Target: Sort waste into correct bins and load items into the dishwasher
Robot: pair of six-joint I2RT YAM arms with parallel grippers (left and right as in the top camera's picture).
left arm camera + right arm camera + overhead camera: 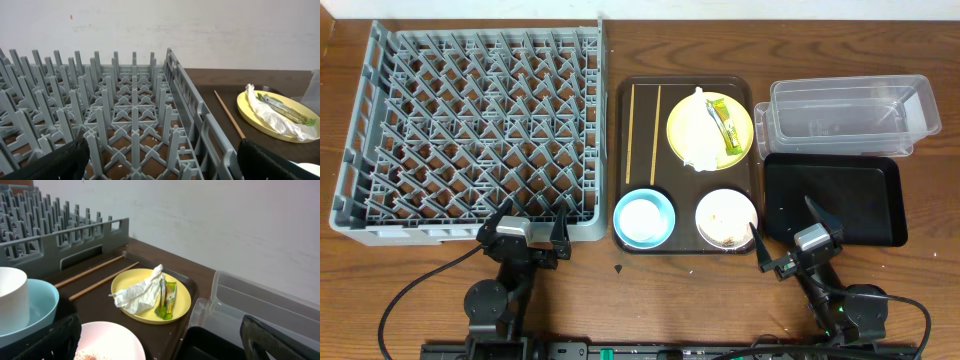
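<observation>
A yellow plate (710, 130) on the brown serving tray (620, 160) holds a crumpled white napkin (698, 130) and a green-and-yellow wrapper (725, 122). Two chopsticks (642, 132) lie at the tray's left. A light blue bowl (643, 219) and a white bowl (726, 217) with rice scraps (724, 222) sit at its front. The grey dish rack (480, 130) is at the left. A clear tub (850, 115) and black tray (835, 200) are at the right. My left gripper (525, 235) is open at the rack's front edge. My right gripper (798, 240) is open by the white bowl.
The wrist views show the rack's pegs (130, 115), the plate (150, 295) with napkin (140, 294) and wrapper (167, 300), the clear tub (260, 305), and a white wall behind the table. Bare wooden table lies in front of the trays.
</observation>
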